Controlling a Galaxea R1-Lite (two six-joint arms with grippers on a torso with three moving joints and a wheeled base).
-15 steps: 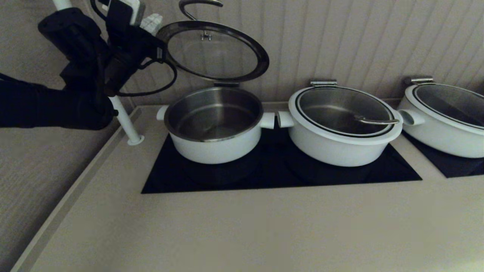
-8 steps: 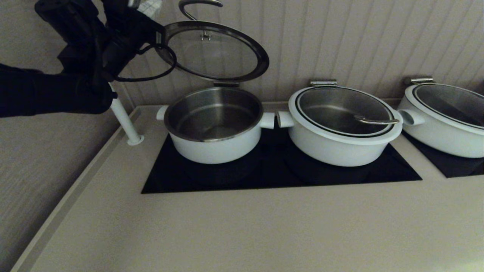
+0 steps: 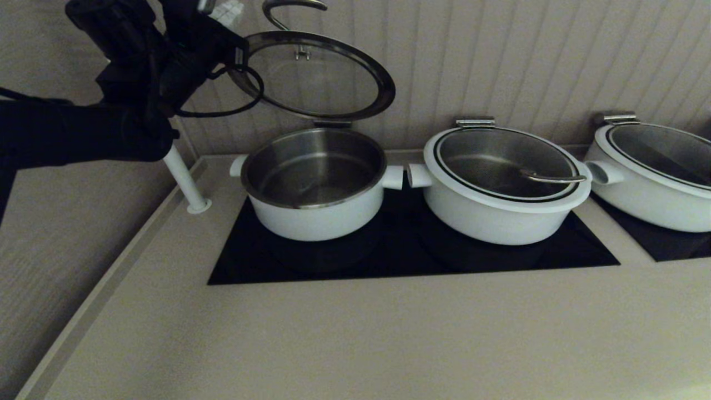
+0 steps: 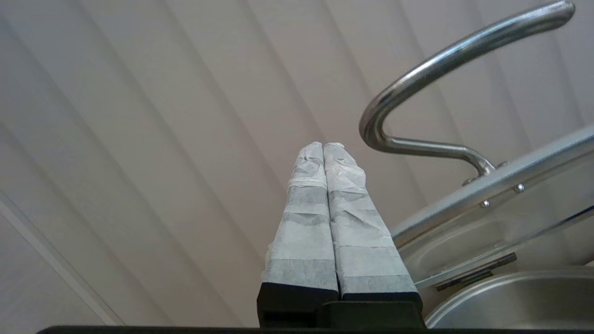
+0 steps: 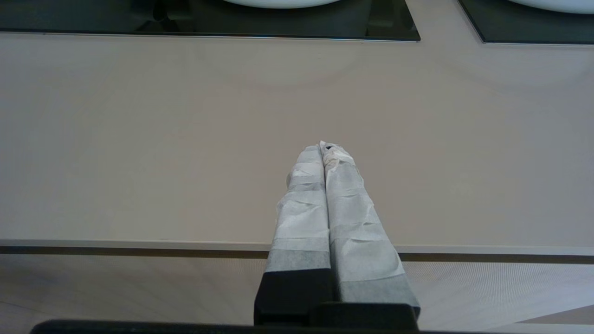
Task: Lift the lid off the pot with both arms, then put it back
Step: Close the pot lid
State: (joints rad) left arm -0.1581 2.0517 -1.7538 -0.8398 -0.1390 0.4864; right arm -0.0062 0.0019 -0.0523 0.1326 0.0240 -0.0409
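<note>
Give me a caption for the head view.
Left pincer shut beside the raised lid, hinged open over the pot.

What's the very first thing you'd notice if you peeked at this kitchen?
The glass lid tipped up on its hinge above the open, empty white pot on the black cooktop. At its left edge hangs the left claw, fingers pressed together and holding nothing, beside the lid's steel loop handle. To the right stand two wider pots, lids down.

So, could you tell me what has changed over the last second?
The left claw, shut and empty, rose beside the lid and then edged slightly toward it, without touching. The lid stayed propped open above the pot; the other pots kept their places.
</note>
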